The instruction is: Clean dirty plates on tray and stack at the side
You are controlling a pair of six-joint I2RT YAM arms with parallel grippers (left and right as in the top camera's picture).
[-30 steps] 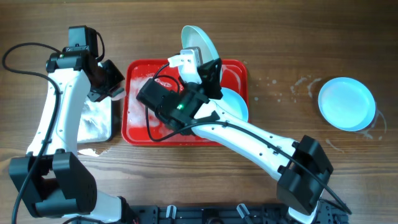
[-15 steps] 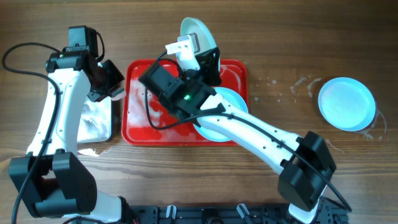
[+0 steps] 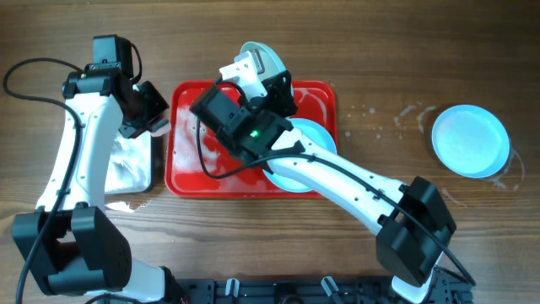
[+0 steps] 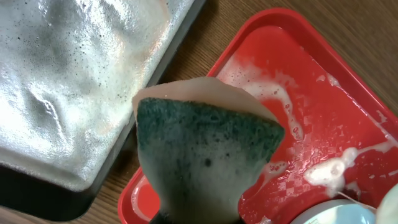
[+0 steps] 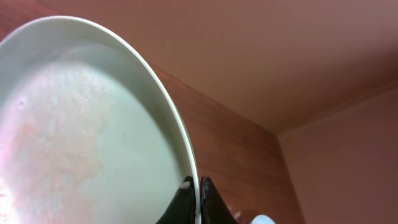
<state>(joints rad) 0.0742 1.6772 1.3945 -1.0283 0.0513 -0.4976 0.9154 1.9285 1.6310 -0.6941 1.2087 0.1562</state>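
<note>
We're squeezing a green-faced scouring sponge (image 4: 205,155) in the left gripper (image 3: 150,114) by the soapy black-rimmed metal tray (image 4: 62,93), poised for scrubbing; over the far edge of the large red plastic tray (image 3: 190,160), the right gripper (image 5: 198,186) is pinching the rim of a smeared light-cyan round plate (image 5: 81,124), tilting it up for access

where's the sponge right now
In the left wrist view the sponge is centre frame, gripped by the left hand, between the foamy metal tray on its left and the red tray on its right.
</note>
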